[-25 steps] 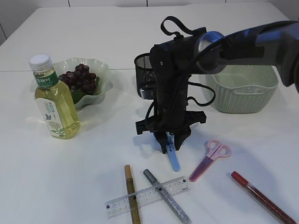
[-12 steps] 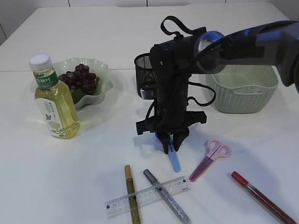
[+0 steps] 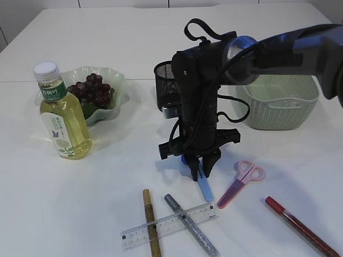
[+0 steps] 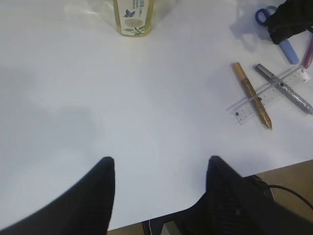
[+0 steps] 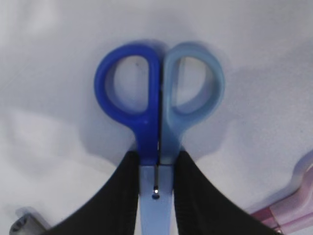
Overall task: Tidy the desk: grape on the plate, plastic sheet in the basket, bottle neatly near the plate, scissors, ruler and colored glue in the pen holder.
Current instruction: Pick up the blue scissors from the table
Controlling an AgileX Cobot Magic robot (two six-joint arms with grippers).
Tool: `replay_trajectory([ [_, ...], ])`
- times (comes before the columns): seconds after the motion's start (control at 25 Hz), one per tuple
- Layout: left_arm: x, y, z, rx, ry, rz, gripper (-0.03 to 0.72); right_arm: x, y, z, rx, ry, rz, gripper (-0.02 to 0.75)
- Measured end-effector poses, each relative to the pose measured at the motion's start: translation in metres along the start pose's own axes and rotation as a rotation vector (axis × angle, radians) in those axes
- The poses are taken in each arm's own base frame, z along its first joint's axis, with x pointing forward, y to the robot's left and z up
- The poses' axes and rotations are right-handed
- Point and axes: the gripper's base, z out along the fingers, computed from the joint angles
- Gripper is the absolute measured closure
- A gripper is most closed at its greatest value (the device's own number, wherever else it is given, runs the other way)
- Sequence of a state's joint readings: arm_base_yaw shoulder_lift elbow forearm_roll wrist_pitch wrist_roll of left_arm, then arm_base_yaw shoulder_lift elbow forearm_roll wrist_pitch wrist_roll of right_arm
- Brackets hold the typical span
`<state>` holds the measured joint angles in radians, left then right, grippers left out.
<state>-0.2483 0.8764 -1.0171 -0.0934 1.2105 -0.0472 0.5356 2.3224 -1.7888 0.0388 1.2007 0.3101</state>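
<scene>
The right claw point(image 3: 201, 173) is clenched on the blue scissors point(image 5: 157, 112) just below the handles; whether the tip touches the worktop point(image 3: 78, 199) is hard to tell. The pink scissors point(image 3: 241, 182) lie just beside. The left claw point(image 4: 159, 164) hangs released above bare worktop, near the bottle point(image 4: 133, 17).

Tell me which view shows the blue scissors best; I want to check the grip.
The right wrist view: the blue scissors fill the frame, both handle loops clear, with the right gripper closed on them just below the loops. The exterior view shows just the blade sheath under the gripper and a bit of dark blue handle to the left of its fingers. The left wrist view catches a loop and the sheath at its top right corner.
</scene>
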Motion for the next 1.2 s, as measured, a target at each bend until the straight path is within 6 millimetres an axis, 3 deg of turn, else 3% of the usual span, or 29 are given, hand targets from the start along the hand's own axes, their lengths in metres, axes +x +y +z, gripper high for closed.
replay_trajectory([
  [1.2, 0.0003, 0.0, 0.0, 0.0, 0.004, 0.0, 0.255, 0.0011, 0.0008, -0.0036, -0.011, 0.001, -0.062, 0.552],
])
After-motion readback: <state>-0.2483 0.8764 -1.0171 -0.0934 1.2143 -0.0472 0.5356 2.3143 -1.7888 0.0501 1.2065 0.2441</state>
